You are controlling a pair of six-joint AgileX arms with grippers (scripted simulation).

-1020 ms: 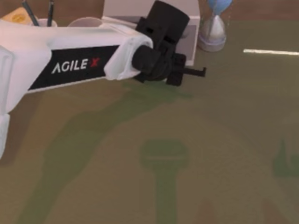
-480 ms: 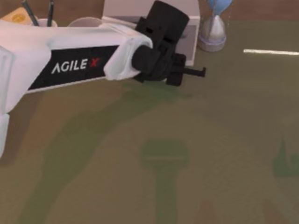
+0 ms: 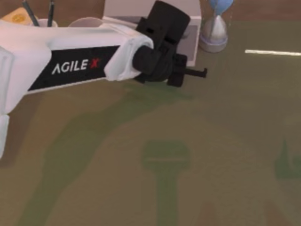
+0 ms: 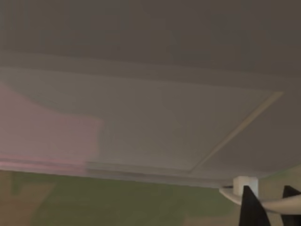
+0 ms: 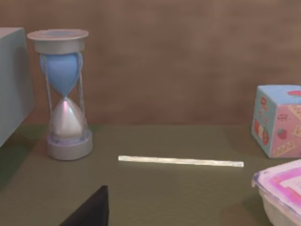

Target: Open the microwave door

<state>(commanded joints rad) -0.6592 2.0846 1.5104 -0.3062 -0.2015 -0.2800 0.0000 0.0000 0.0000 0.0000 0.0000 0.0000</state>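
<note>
**Left arm at the microwave front**

Reaching across the table point(image 3: 225, 141) from the top view's left, the left arm ends in the left gripper point(image 3: 190, 71), which sits at the front right corner of the microwave point(image 3: 141, 9), low against its face. Its black fingers point(image 4: 251, 209) show in the left wrist view with a slim white handle point(image 4: 263, 203) running across between them; whether they are pinching that handle or merely straddling it, I cannot tell. Just past the fingers, the microwave door point(image 4: 141, 117) fills the left wrist view as a flat grey panel with a pale frame, lying flush and shut.

Farther back, the microwave stands at the far edge of the table, in the centre. Just to its right stands an hourglass point(image 3: 215, 28) with a blue upper bulb, and a thin white stick point(image 3: 273, 52) lies flat farther right.

The right gripper point(image 5: 91, 209) shows only as a dark tip in the right wrist view; its fingers cannot be judged.
</note>
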